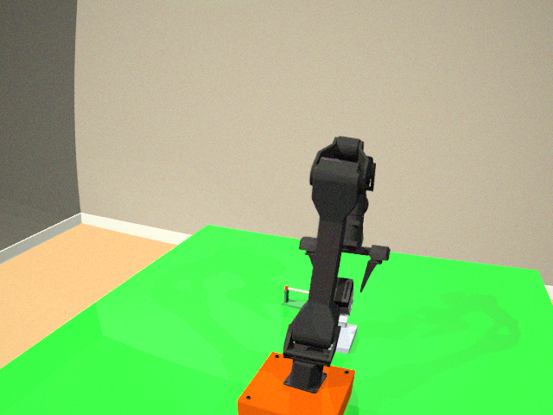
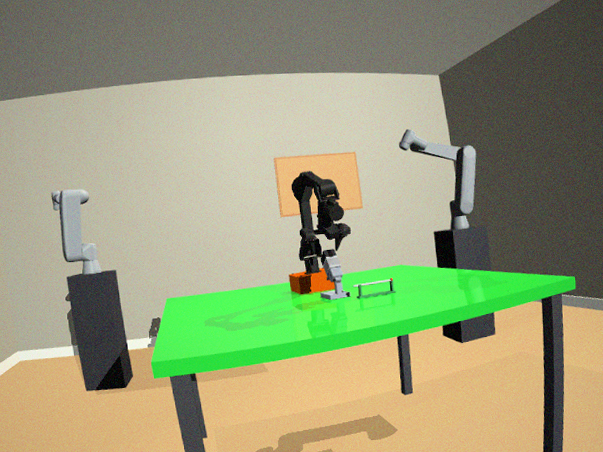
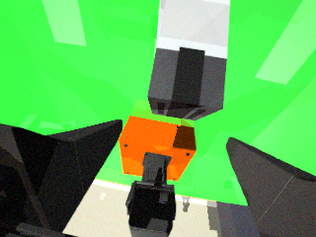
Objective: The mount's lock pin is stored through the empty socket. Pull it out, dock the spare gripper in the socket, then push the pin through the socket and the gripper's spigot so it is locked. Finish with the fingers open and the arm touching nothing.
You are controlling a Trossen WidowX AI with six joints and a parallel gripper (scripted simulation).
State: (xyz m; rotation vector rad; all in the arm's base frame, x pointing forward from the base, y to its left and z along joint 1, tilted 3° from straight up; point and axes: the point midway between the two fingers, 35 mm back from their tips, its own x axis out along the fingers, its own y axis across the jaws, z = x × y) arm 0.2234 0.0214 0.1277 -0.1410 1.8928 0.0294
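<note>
My gripper is open with nothing between its fingers; its fingertips stand wide apart. It hangs above the spare gripper, which is light grey with dark upper parts. The spare gripper stands, leaning slightly, over the mount's pale base. How deep its spigot sits in the socket cannot be told. The lock pin, a white rod with a red end, lies across the two posts of a low grey rack beside the mount. The arm hides part of the rack in the top view.
The arm stands on an orange block, close to the mount on the green table. Two grey arms stand on dark pedestals away from the table.
</note>
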